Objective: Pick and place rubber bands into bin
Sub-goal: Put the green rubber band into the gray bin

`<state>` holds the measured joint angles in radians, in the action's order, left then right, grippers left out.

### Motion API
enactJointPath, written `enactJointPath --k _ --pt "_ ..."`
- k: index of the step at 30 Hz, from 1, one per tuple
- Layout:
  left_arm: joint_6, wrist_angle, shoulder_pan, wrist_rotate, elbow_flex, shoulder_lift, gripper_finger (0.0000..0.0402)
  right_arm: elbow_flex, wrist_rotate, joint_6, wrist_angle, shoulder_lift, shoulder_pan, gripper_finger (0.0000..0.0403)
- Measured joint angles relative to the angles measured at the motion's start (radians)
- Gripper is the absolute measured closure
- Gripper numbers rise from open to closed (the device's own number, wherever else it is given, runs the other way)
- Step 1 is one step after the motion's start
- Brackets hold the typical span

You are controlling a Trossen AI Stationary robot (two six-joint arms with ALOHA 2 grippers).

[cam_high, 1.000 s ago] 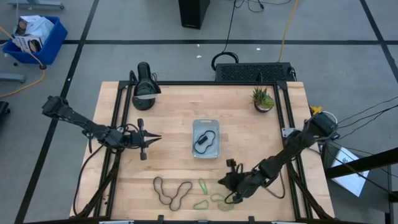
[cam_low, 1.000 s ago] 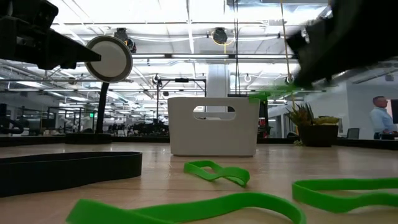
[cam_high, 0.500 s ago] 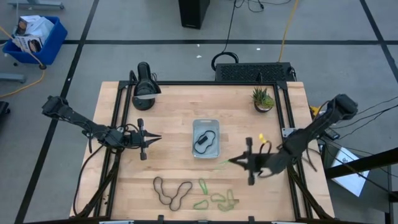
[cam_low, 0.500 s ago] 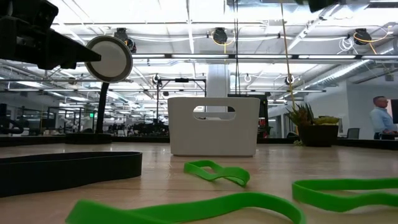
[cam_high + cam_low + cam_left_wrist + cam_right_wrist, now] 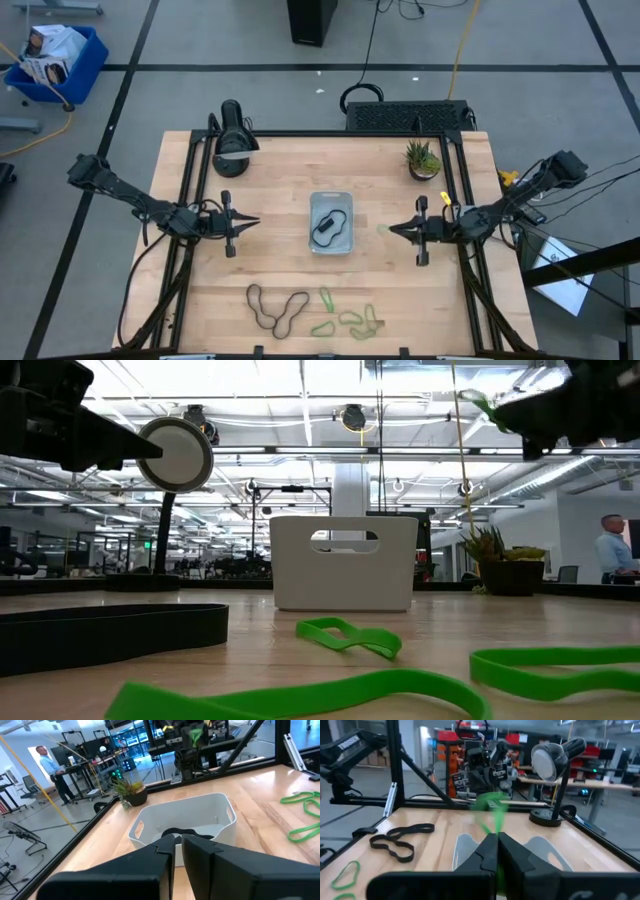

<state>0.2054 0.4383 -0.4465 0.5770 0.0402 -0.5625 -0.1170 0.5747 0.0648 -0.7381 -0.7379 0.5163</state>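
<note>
Loose rubber bands, front edge of table: light green loops [image 5: 345, 319] clustered together, a larger dark brown one [image 5: 277, 306] just beside them toward the left arm. All thin, limp and near weightless; judged to fold and dangle when lifted, so best pinched on a single strand where a loop stands clear of its neighbours. Bin [image 5: 331, 221], mid-table: translucent tray with one dark band [image 5: 329, 226] already lying inside. Right gripper [image 5: 392, 228], raised beside the bin: jaws pressed together on a green band [image 5: 381, 229], which trails off the fingertips as a blurred wisp in the right wrist view; how much is pinched cannot be made out. Left gripper [image 5: 253, 221], waiting opposite: fingers nearly closed, nothing visibly held. Far edge: lamp [image 5: 233, 132], potted plant [image 5: 423, 158].
</note>
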Motion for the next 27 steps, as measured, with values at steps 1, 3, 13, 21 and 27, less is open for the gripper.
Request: enactJointPath --k 1,3,13,21,27 --pt "0.0 0.0 0.0 0.0 0.0 0.0 0.036 0.025 0.001 0.005 -0.037 0.003 0.0 0.0403" --pt "0.002 0.0 0.0 0.0 0.0 0.0 0.036 0.064 0.01 0.017 -0.106 0.003 -0.003 0.0403" --pt "0.019 0.0 0.001 0.0 0.0 0.0 0.036 0.099 0.027 0.034 -0.158 0.003 -0.006 0.0403" --pt "0.026 0.0 0.001 0.0 0.0 0.0 0.036 0.018 0.021 0.019 -0.054 -0.045 -0.024 0.0403" --pt "0.028 0.012 0.001 0.0 0.0 0.0 0.036 -0.232 -0.03 0.015 0.105 -0.255 -0.099 0.0403"
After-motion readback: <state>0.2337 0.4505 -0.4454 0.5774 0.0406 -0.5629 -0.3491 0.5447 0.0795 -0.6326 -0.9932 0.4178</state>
